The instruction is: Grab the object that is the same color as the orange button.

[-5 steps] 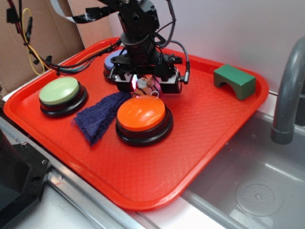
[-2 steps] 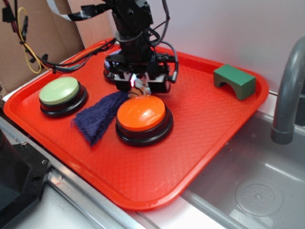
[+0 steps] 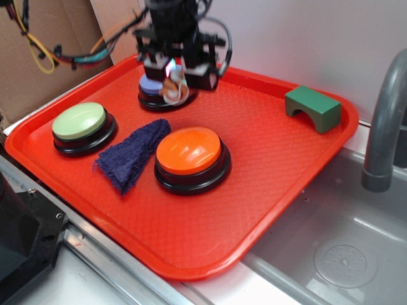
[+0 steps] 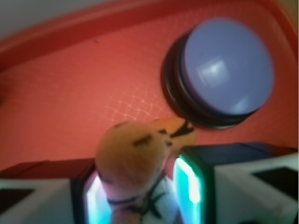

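Note:
My gripper hangs above the back left of the red tray, shut on the small orange plush tiger, which dangles clear of the tray in front of the blue-purple button. In the wrist view the tiger fills the gap between the two lit fingers, with its striped back toward the camera and the blue-purple button at the upper right. The orange button, a big dome on a black base, sits in the tray's middle, well in front of the gripper.
A green button stands at the tray's left, a dark blue cloth lies beside the orange button, and a green arch block sits at the back right. A grey tap and sink are to the right. Cables hang at the back left.
The gripper has risen and moved back-left, lifting the tiger off the tray from behind the orange button to in front of the blue-purple button.

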Robot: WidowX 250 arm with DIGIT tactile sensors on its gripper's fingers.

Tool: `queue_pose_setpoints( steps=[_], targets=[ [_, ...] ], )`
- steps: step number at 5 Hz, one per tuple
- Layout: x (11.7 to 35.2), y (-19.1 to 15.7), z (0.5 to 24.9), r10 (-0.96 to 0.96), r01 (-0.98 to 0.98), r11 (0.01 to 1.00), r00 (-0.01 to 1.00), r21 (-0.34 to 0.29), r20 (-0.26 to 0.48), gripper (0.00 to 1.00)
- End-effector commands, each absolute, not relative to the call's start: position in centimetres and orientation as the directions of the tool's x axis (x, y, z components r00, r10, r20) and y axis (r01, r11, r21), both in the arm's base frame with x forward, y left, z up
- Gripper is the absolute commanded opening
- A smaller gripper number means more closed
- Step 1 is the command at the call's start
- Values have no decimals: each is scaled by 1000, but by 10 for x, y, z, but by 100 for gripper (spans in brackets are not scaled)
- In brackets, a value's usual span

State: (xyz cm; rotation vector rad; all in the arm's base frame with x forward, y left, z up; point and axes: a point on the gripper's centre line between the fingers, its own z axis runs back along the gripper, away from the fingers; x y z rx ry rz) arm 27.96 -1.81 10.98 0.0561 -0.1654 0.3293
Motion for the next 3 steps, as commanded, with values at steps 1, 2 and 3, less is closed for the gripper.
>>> queue_pose_setpoints(
  steps=[1, 2, 3],
  targets=[
    [268, -6, 217, 273, -239, 955, 940, -179, 203, 0],
    [254, -1, 236, 332, -280, 936, 905, -214, 267, 0],
    [262, -4, 224, 333, -311, 943, 905, -122, 266, 0]
  ],
)
